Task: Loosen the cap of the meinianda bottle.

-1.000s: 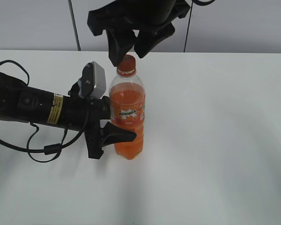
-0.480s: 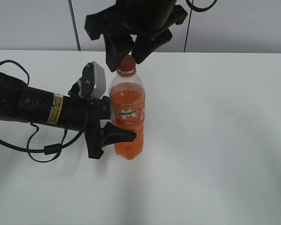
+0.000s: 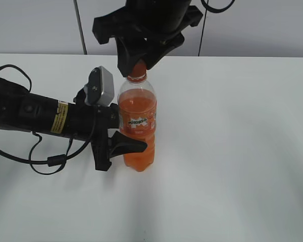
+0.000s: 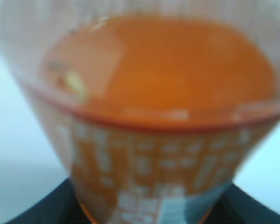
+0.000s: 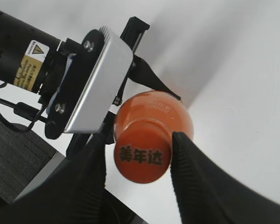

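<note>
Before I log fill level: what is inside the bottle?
The bottle holds orange drink, filling it to about the shoulder; clear space shows above. The label hides part of the middle, and the left hand covers some of the lower body.

One orange soda bottle (image 3: 137, 126) stands on the white counter (image 3: 232, 141), topped by one orange cap (image 5: 143, 155). Two black robot arms are present, each ending in one tool: the left tool (image 3: 122, 146) and the right tool (image 3: 138, 63).
</note>
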{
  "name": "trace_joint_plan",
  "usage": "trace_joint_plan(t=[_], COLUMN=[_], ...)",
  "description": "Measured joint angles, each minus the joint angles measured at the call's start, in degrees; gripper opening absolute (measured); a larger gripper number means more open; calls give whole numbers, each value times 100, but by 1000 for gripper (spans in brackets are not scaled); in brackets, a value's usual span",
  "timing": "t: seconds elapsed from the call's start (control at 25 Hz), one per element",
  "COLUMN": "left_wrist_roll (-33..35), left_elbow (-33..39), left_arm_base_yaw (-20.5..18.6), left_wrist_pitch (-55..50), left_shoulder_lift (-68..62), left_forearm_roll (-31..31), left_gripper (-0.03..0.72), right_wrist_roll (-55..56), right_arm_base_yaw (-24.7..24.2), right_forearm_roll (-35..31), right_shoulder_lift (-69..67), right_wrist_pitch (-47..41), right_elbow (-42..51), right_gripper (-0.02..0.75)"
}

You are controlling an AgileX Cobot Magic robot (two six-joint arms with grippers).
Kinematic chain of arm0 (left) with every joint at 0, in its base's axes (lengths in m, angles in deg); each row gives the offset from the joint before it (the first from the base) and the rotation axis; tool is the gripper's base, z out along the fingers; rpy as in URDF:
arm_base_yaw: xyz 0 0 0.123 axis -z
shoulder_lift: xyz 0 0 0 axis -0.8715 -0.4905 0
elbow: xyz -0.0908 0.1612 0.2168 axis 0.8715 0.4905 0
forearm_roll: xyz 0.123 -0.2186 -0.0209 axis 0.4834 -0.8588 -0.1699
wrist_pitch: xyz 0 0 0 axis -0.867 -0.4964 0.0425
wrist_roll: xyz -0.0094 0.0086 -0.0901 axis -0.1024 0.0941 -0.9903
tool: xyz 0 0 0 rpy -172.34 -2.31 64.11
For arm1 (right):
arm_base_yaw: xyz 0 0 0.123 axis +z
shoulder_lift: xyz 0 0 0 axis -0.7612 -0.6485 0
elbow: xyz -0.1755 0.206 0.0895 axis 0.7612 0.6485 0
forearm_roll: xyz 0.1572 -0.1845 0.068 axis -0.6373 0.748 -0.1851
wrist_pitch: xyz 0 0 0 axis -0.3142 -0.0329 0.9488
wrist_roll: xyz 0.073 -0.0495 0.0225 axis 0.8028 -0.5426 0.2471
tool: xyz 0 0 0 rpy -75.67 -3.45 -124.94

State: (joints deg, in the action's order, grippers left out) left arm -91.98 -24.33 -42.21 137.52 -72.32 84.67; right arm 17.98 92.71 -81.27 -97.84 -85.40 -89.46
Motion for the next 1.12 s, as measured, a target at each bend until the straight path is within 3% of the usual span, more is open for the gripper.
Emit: trace_joint_plan(t=[0.8, 1.12], left_wrist_roll=[0, 0], left_elbow=[0, 0], left_arm_base_yaw=[0, 0], left_wrist_pitch=[0, -2], left_shoulder_lift=[0, 0], left_forearm_roll=[0, 10], left_gripper=[365, 365], right_wrist_roll=[-31, -1338], right_arm_base_yaw=[0, 0], right_forearm_roll=[56, 30], right_shoulder_lift=[-27, -27], right_wrist_pitch=[0, 0], right_elbow=[10, 10], right_gripper=[276, 273])
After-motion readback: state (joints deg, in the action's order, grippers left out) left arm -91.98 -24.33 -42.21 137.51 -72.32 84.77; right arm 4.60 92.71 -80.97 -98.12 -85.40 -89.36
